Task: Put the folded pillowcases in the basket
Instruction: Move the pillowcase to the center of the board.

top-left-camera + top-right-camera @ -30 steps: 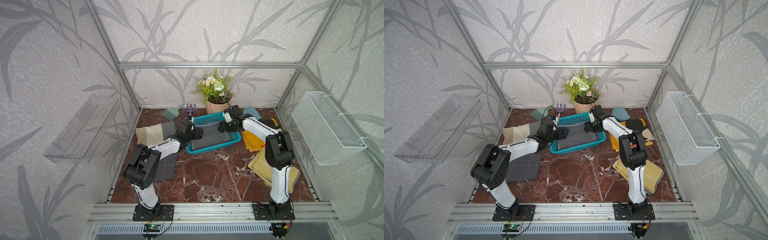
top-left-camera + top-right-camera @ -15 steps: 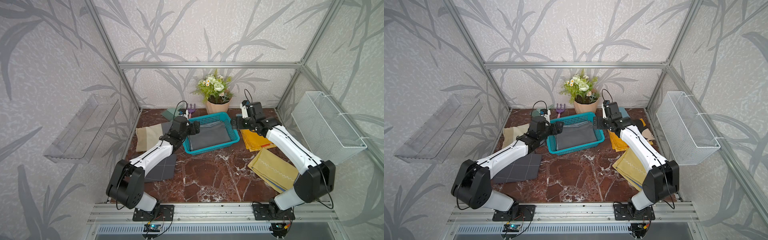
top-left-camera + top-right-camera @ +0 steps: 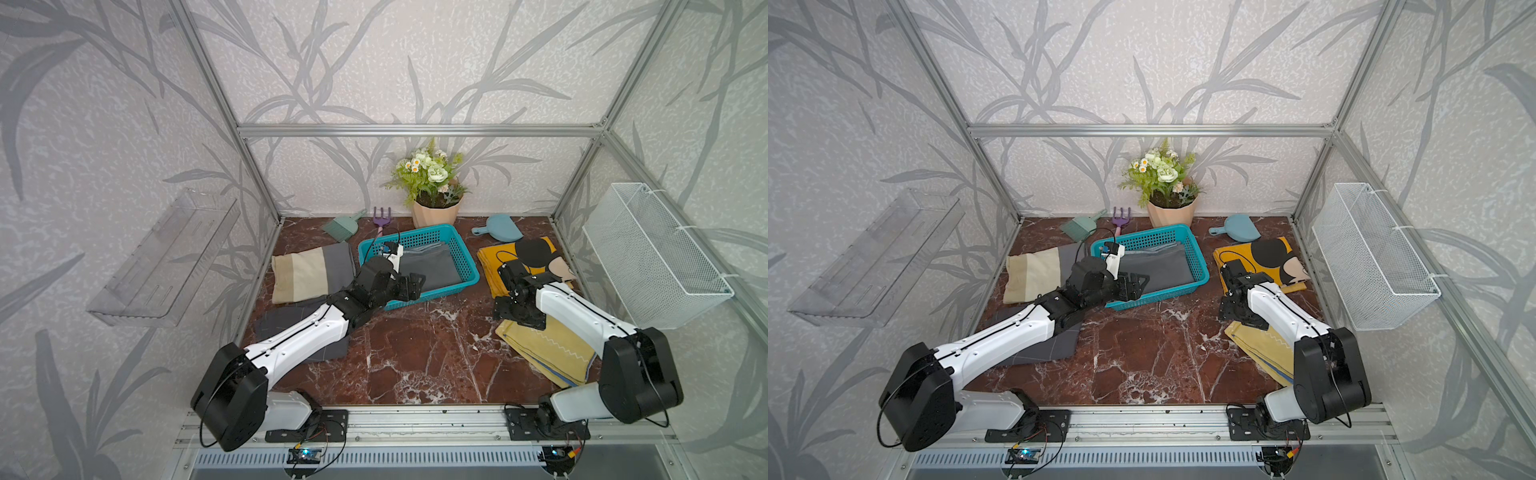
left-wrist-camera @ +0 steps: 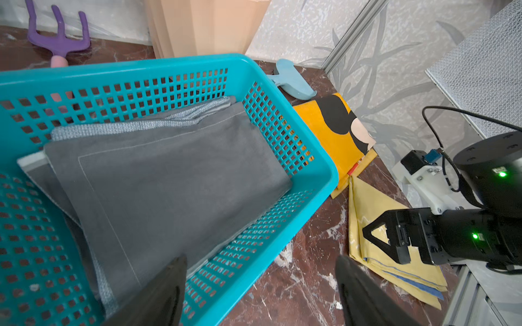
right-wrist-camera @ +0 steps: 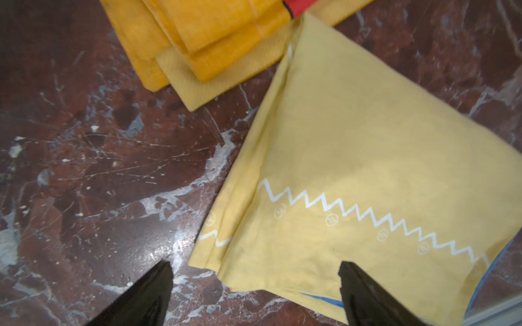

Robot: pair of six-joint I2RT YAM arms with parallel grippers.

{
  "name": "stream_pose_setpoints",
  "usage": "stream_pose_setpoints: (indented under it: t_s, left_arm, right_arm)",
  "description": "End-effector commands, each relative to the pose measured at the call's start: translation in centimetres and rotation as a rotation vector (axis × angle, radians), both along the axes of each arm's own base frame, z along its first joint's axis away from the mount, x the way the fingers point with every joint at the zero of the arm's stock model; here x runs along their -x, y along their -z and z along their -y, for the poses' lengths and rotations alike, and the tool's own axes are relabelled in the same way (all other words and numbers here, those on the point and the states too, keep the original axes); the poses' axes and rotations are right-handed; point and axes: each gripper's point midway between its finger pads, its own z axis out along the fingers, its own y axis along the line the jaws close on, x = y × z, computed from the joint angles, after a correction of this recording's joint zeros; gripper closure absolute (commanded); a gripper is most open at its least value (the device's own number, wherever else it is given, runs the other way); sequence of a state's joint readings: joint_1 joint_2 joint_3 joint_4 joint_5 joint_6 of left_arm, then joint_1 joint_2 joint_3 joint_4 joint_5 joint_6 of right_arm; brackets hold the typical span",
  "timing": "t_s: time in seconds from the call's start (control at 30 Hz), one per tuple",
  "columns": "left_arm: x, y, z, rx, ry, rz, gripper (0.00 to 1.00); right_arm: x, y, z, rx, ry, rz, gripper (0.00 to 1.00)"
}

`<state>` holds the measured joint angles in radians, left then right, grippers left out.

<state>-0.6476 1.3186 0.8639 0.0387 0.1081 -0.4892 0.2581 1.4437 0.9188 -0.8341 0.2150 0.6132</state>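
Grey pillowcase (image 4: 169, 183) flat in basket (image 4: 141, 63), prob. atop 2nd cloth (image 4: 127, 127).

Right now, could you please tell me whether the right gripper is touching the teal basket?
Apart. In both top views, bare marble shows between the right gripper and the teal basket, at its near corner.

A teal plastic basket (image 4: 113, 70), rectangular with perforated walls and floor, stands upright on the surface. Its near long wall is just ahead of the left claw (image 4: 260, 262). A grey folded pillowcase (image 4: 169, 183) lies flat inside the basket, beyond that wall and clear of the claw.
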Motion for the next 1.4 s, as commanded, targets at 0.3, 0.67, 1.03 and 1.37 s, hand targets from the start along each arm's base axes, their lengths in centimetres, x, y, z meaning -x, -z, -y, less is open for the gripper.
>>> stream_pose_setpoints:
  t_s: [0.3,0.67,1.03,1.37]
  left_arm:
    - [1.7,2.6,-1.2,-0.027,-0.014,-0.060,0.16]
    - [1.8,3.8,-2.1,-0.089,-0.034,-0.070,0.15]
    - [1.7,3.8,-2.4,-0.113,-0.047,-0.080,0.12]
    - [2.0,3.9,-5.3,-0.171,-0.135,-0.068,0.09]
  right_arm:
    - [-0.5,4.6,-1.9,-0.158,0.074,-0.006,0.17]
    - [1.6,6.3,-3.8,-0.278,0.072,-0.033,0.95]
    - [5.1,3.5,-13.8,-0.369,-0.219,-0.008,1.00]
    - [7.8,1.2,-26.6,-0.475,-0.611,0.031,0.93]
